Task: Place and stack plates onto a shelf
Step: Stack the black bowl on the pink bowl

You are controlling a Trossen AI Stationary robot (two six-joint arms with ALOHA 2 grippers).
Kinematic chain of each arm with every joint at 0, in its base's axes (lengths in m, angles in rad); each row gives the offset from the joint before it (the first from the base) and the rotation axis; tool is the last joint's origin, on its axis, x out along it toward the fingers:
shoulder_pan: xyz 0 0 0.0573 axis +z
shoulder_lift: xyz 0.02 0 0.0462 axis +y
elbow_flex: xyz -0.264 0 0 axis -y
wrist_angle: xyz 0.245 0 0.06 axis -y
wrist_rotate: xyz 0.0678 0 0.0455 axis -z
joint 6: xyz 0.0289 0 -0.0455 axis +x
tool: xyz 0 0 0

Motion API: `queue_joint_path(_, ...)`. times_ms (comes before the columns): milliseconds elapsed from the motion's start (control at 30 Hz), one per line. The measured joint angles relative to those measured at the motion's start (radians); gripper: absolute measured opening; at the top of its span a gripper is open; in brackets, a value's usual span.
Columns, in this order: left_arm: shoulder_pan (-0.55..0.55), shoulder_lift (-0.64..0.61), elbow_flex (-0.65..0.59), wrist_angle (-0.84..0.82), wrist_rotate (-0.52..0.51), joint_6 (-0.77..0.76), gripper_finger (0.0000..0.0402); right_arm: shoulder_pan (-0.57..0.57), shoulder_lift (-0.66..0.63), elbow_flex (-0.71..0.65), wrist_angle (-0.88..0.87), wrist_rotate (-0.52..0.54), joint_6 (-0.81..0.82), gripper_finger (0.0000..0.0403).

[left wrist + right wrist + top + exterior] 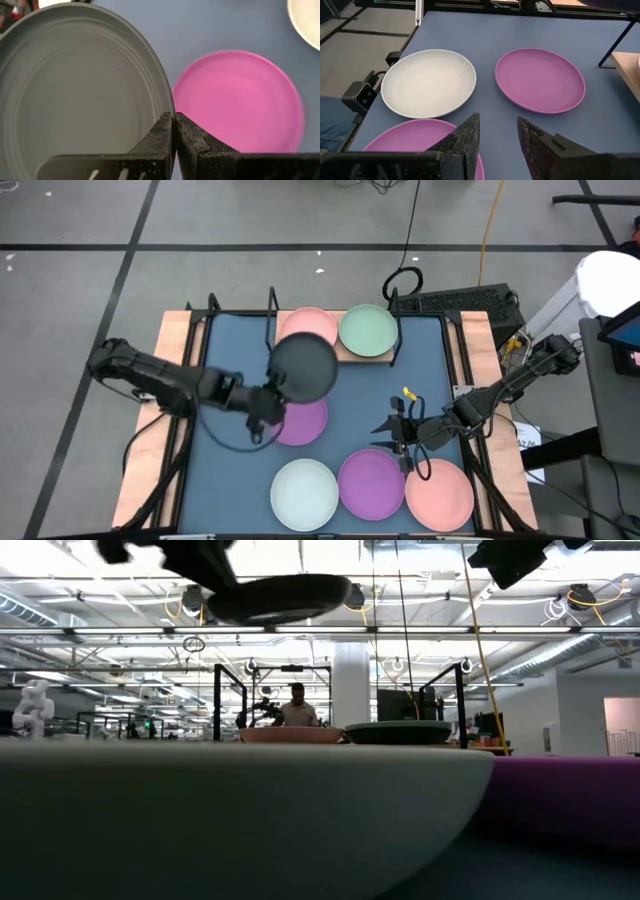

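Left gripper (272, 402), frame centre, is clamped on the black plate's (303, 367) rim, plate lifted. Right gripper (397, 436) hangs with fingers apart, empty.

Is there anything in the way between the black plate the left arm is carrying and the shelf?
Nothing visible blocks it. The left gripper holds the black plate lifted, right beside the shelf. A pink plate and a green plate already lie there, so it must stack on one.

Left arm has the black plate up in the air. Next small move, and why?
Probably carry it toward the shelf and lower it onto the pink plate there. The left gripper is shut on the black plate, held above the table just short of the shelf, whose two spots already hold pink and green plates.
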Motion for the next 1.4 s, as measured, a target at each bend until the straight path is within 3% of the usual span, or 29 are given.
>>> queue_joint_path(233, 0.190, 0.004, 0.000, 0.152, 0.180, 0.176, 0.0010, 0.000, 0.000, 0.000, -0.006, 0.000, 0.012, 0.0114)
queue_joint_path(633, 0.390, 0.084, 0.000, 0.309, 0.210, 0.160, 0.0010, 0.000, 0.000, 0.000, -0.026, 0.000, 0.019, 0.0114)
queue_joint_path(1400, 0.510, 0.337, 0.000, 0.433, 0.151, -0.034, 0.0010, 0.000, 0.000, 0.000, -0.044, 0.000, 0.025, 0.0114)
